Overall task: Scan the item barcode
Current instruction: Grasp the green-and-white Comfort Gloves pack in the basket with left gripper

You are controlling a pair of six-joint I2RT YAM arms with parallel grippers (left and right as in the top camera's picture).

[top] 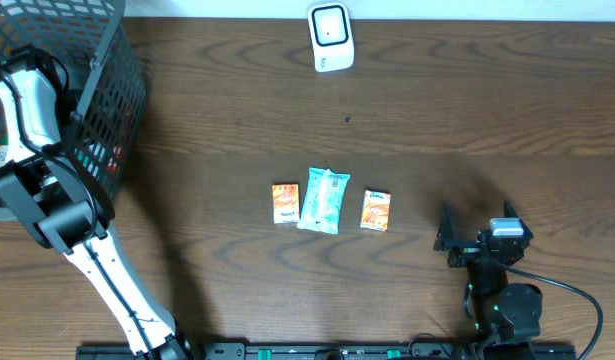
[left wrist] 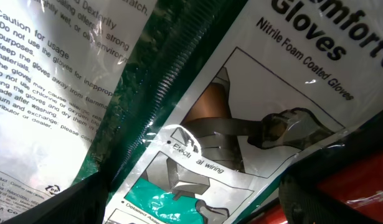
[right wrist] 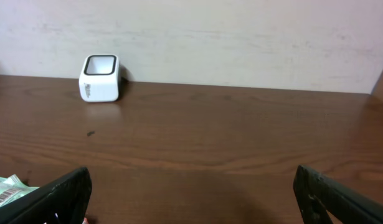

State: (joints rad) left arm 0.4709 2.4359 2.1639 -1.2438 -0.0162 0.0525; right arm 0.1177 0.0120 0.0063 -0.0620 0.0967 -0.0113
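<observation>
Now the left pincer stands wide open inside the black basket, holding nothing. A glove pack lies flat right under it, and the print on the pack runs slantwise between the two fingers, falling to the right. The right pincer is also wide open and holds nothing. To its left lies a teal packet, its long axis pointing toward the white scanner far ahead. An orange packet lies on the packet's nearer side and a second orange packet on its farther side.
</observation>
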